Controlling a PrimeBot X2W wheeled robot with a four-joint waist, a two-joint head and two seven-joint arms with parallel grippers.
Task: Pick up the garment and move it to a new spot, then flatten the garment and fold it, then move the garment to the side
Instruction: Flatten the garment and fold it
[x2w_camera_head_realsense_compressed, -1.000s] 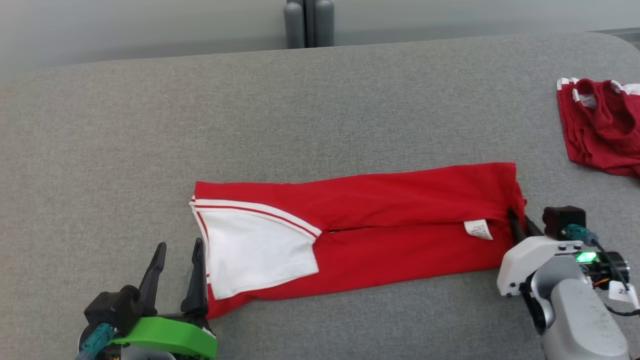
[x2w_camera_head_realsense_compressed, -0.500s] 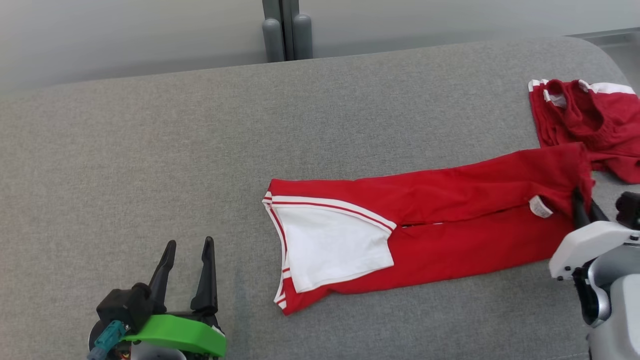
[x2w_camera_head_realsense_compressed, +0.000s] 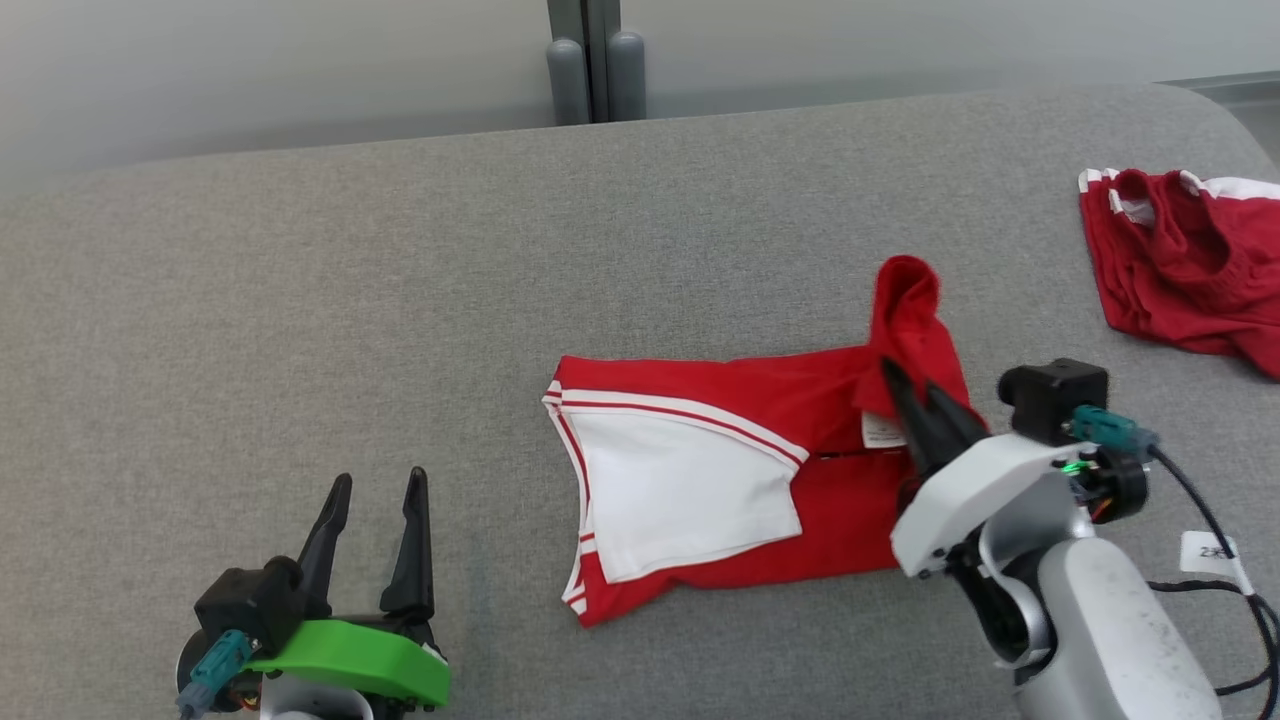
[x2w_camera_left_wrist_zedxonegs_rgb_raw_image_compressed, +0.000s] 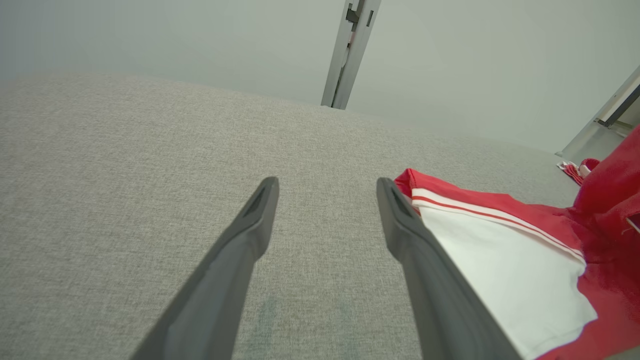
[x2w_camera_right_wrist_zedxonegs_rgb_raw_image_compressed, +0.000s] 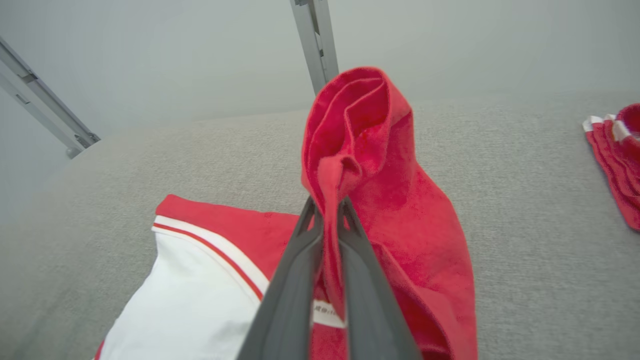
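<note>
- The garment (x2w_camera_head_realsense_compressed: 700, 490) lies on the grey worktop (x2w_camera_head_realsense_compressed: 300, 300), just right of centre in the head view, toward 4 o'clock from the middle.
- My right claw (x2w_camera_head_realsense_compressed: 908, 378) is pinched nearly closed on the garment's right-hand end. That end stands up off the cloth as a rumpled red hood, and the wrist view shows the fabric (x2w_camera_right_wrist_zedxonegs_rgb_raw_image_compressed: 400, 200) clamped between the two fingers (x2w_camera_right_wrist_zedxonegs_rgb_raw_image_compressed: 295, 280).
- My left claw (x2w_camera_head_realsense_compressed: 380, 478) hangs wide open and empty at 8 o'clock, well apart from the cloth. In its own view the garment's white panel (x2w_camera_left_wrist_zedxonegs_rgb_raw_image_compressed: 500, 250) sits off at 3 o'clock.
- I judge that the move to a new spot and the flattening are done. The body lies smooth, already narrowed into a long strip with two edges meeting along the middle.
- The crosswise fold looks to be in hand, with the raised end not yet laid down.
- Left to do: bring that end over, finish the fold, and carry the bundle to the side.
- The long axis runs roughly 9 to 3 o'clock, and the white-panelled end points to 9.
- Another red garment (x2w_camera_head_realsense_compressed: 1180, 270) lies at 2 o'clock, well apart.
</note>
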